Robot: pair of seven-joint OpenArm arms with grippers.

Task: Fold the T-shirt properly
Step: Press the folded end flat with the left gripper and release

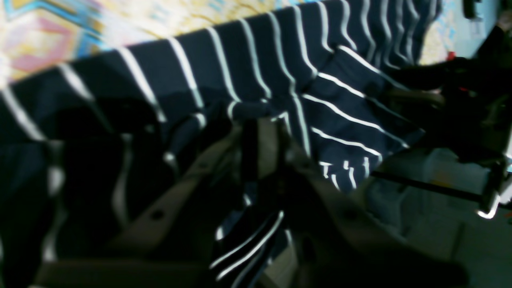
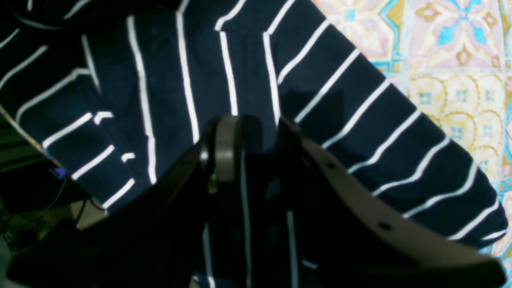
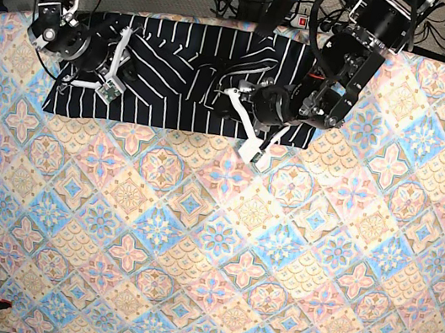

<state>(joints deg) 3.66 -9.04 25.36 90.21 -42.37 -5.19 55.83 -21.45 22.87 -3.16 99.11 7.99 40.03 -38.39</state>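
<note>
Only the left tool can be seen to grip the T-shirt [image 3: 178, 74] — the right tool [image 2: 248, 132] is partly open above the striped cloth, and I cannot tell whether it grips — so I can't say whether a matched lift-and-fold could start yet.

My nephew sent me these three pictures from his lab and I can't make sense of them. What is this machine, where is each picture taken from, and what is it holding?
This is a robot with two arms, working at a table. The base view looks down from above: a T-shirt, dark with white stripes, lies along the far edge of a tile-patterned cloth covering the table. The other two pictures come from cameras on the arms' wrists, so each looks past its own end effector at the fabric. The left end effector has shut on a fold of the T-shirt near its lower edge. The right end effector hangs above the shirt with its fingers partly open, but I cannot tell whether they grip.
</note>
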